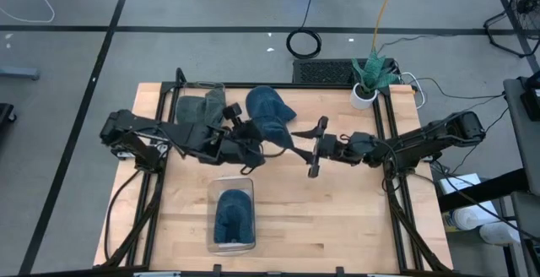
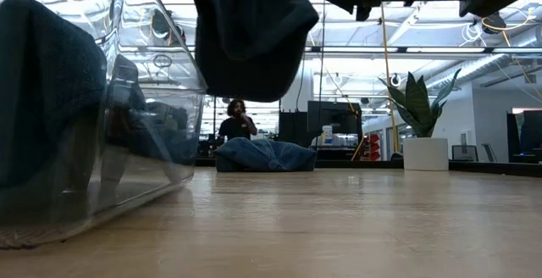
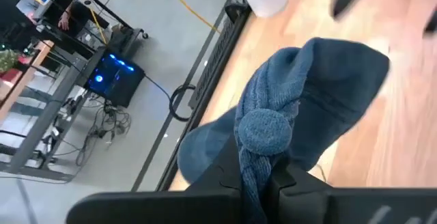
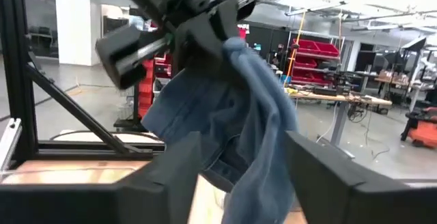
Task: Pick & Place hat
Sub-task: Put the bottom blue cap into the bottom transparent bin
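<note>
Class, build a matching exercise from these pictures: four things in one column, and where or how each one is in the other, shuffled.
Things:
1. blue hat
2. right claw
3. clear bin
4. potted plant

States:
a. at the table's far edge
b. open, next to the hanging hat
c. holding another blue hat
d. hanging from the shut left claw

Pairs: 1-d, 2-b, 3-c, 4-a
</note>
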### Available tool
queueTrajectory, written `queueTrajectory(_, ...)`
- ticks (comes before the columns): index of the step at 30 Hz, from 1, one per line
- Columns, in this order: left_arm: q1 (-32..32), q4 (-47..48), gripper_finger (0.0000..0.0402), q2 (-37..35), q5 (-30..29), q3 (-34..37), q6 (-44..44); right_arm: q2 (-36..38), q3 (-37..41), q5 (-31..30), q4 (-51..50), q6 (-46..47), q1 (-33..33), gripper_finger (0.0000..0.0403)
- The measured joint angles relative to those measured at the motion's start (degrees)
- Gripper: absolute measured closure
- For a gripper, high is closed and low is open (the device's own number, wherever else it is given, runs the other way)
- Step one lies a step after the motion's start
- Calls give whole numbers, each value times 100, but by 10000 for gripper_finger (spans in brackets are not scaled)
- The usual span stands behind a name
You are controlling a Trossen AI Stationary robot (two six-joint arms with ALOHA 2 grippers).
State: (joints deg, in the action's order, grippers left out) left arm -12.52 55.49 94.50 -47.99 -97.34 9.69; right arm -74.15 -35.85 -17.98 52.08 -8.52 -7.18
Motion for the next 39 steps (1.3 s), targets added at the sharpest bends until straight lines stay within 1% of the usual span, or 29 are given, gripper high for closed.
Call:
queueTrajectory(2,-59,295,397,0,1,0,83,2,-51,4,-55,52,-1,176)
queueTrajectory(4,-137,632,397,0,0,0,329,2,-73,7,-118,47,-2,154)
queueTrajectory(8,-424,1266,397,-104,-7,-3,1072,2,-90,-7,-152,43,-2,131)
queueTrajectory(12,-876,1827,397,-140,-2,0,1645,2,-90,-9,-153,43,-2,131)
queueTrajectory(17,-1594,2133,397,-159,-3,-2,2354,2,-90,-11,-224,40,-2,143)
queueTrajectory(22,-2448,2234,397,-162,2,-2,3182,2,-90,-15,-258,40,-2,149)
queueTrajectory(25,-2803,2243,397,-157,-10,-2,3651,2,-90,-15,-261,50,-2,149)
queueTrajectory(31,-3184,2439,397,-157,-40,-2,4280,2,-90,-15,-263,99,-2,149)
queueTrajectory(39,-3248,2574,397,-155,-4,-2,4594,2,-90,-15,-265,101,-2,149)
